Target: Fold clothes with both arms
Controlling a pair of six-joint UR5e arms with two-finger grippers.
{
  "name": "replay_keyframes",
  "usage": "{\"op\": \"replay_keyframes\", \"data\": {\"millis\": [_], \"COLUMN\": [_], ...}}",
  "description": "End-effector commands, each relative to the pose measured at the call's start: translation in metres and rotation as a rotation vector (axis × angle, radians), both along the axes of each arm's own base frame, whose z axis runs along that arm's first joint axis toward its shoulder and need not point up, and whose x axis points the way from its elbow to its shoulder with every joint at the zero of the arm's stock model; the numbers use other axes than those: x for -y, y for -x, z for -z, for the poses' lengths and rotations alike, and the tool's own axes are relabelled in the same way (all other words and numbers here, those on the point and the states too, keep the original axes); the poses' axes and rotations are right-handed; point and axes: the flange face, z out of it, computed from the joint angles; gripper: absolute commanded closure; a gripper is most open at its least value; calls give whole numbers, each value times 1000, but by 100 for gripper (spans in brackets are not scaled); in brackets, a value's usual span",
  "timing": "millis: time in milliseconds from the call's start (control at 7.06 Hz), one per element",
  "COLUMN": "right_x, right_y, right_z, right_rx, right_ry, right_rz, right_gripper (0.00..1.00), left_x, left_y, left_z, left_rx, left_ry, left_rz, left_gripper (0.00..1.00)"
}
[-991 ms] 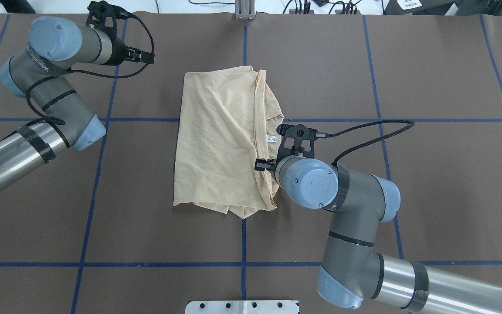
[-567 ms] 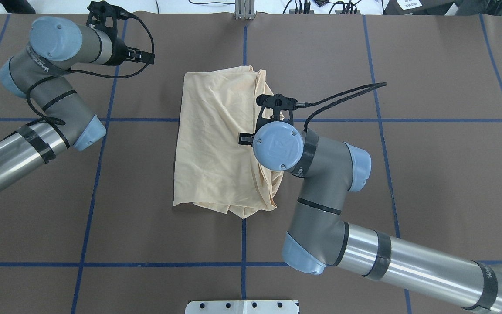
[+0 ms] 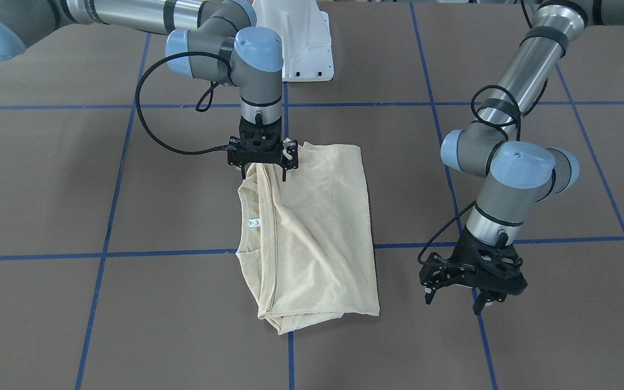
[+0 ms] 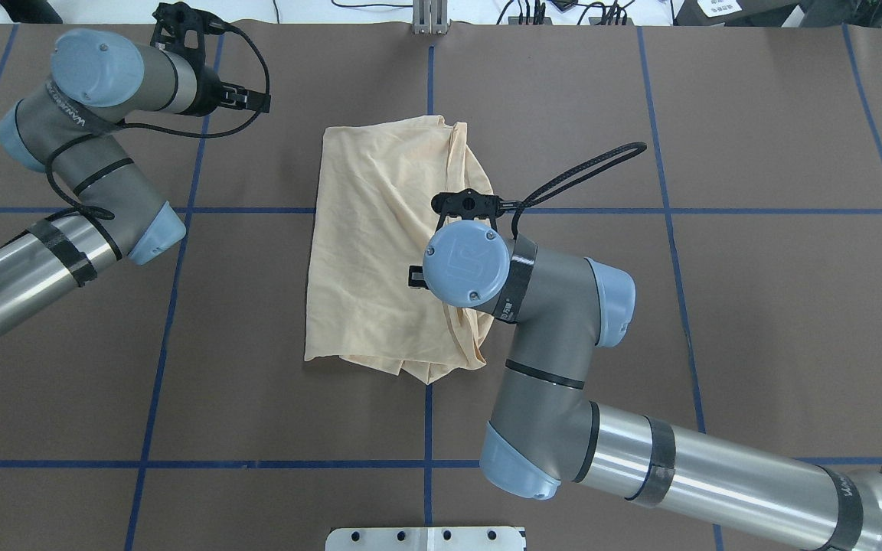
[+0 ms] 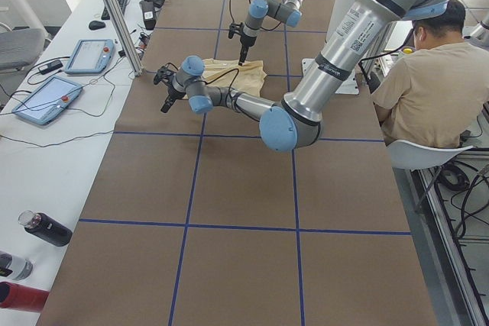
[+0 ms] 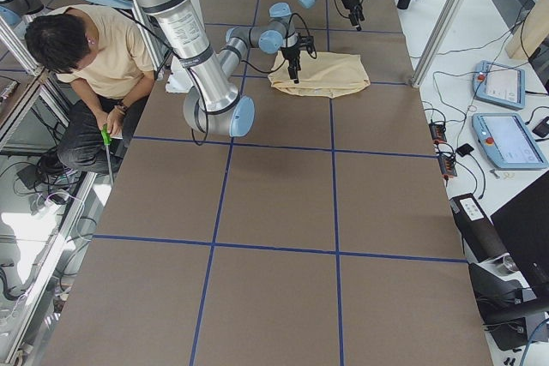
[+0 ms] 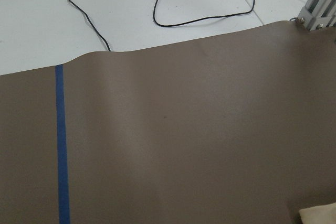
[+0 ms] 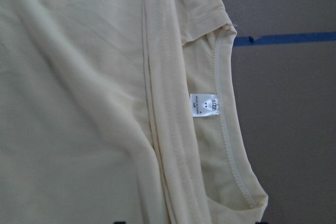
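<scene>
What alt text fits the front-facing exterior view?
A folded cream-yellow T-shirt lies on the brown table, neck label showing. The right pincer stands open at its robot-side edge; the left pincer hangs open beside it.

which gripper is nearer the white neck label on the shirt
Right. The right gripper hangs over the shirt, just robot-side of the neck label. The left gripper is off the shirt, over the table past its opposite edge.
</scene>
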Motion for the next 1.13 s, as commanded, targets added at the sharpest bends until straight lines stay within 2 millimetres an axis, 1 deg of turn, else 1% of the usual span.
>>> {"op": "replay_keyframes", "data": {"millis": [0, 142, 425, 708, 850, 991], "right_x": [-19, -19, -21, -22, -24, -35], "right_y": [10, 9, 4, 2, -6, -32], "right_z": [-17, -16, -6, -7, -13, -35], "right_rx": [-26, -22, -3, -3, -1, -1], "right_ry": [1, 1, -7, -8, -7, -7], "right_rz": [23, 24, 24, 23, 23, 26], "right_gripper": [66, 84, 100, 100, 100, 100], "left_x": [0, 0, -1, 0, 0, 0], "left_y": [0, 0, -1, -1, -1, -1], "left_z": [0, 1, -1, 1, 1, 1], "left_rx": [0, -1, 1, 0, 0, -2], "left_ry": [0, -1, 1, 0, 0, 0], "left_rz": [0, 0, -1, -1, -1, -1], "left_gripper": [0, 0, 0, 0, 0, 0]}}
